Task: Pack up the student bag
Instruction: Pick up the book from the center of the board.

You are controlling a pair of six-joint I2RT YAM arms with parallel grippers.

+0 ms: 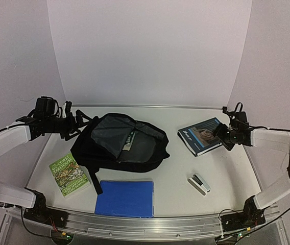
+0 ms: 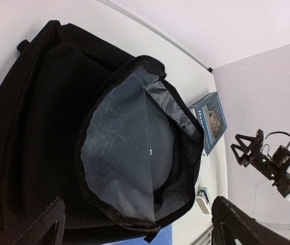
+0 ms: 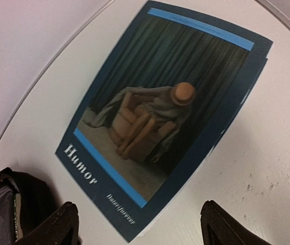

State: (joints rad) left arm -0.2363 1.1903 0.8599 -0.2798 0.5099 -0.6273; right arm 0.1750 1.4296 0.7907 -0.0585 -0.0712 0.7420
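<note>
**A:** Student bag (image 1: 119,145) lies flat at centre-left of the counter (image 1: 226,168). Mouth is unzipped, grey lining showing. Something pale green sits in the opening; can't tell what.

**B:** Left arm?

**A:** Left fingers (image 2: 45,227) spread wide, hanging over the bag's far-left side, holding nothing. Right fingers (image 3: 63,224) also spread and empty, over the Humor book (image 3: 165,112). It lies flat to the right of the bag, apart from it.

**B:** So the book goes next, I'd judge. How to do it well?

**A:** It's thin and flat, probably no purchase from straight above. Work one finger under an edge, pinch, lift at a tilt. Left should pinch the mouth's upper lip and raise it, since soft fabric may sag shut. Feed the book in narrow edge first.

**B:** Others waiting?

**A:** Green book (image 1: 69,174) and blue folder (image 1: 124,198) just beside the bag's near side. A small white item (image 1: 198,184) lies nearer the right arm.
</note>
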